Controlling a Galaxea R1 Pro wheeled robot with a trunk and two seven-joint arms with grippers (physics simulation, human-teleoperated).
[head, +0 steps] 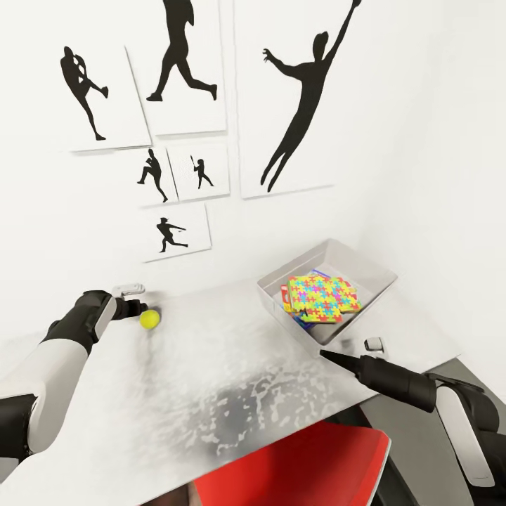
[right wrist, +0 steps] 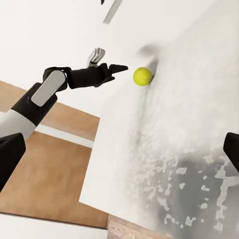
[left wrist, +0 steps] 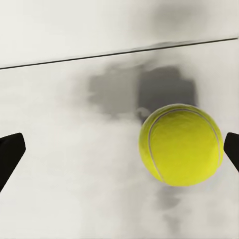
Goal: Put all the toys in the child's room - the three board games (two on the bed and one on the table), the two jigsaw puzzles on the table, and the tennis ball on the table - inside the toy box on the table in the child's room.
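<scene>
The tennis ball (head: 150, 319) lies on the pale table (head: 232, 379) near the wall. My left gripper (head: 140, 308) is open just behind it. In the left wrist view the ball (left wrist: 180, 144) sits between the spread fingers, closer to one fingertip (left wrist: 231, 147) than to the other, and untouched. Right of it stands the grey toy box (head: 365, 263), holding the jigsaw puzzles (head: 322, 295) stacked flat. My right gripper (head: 330, 356) hovers open at the box's near wall; its view takes in the ball (right wrist: 142, 76) and the left gripper (right wrist: 117, 68). The board games show in the box, partly under the puzzles; the bed is out of view.
A red chair (head: 302, 460) is tucked under the table's front edge. A white wall with black silhouette posters (head: 295, 98) runs right behind the table. Wooden floor (right wrist: 50, 174) lies past the table's left end.
</scene>
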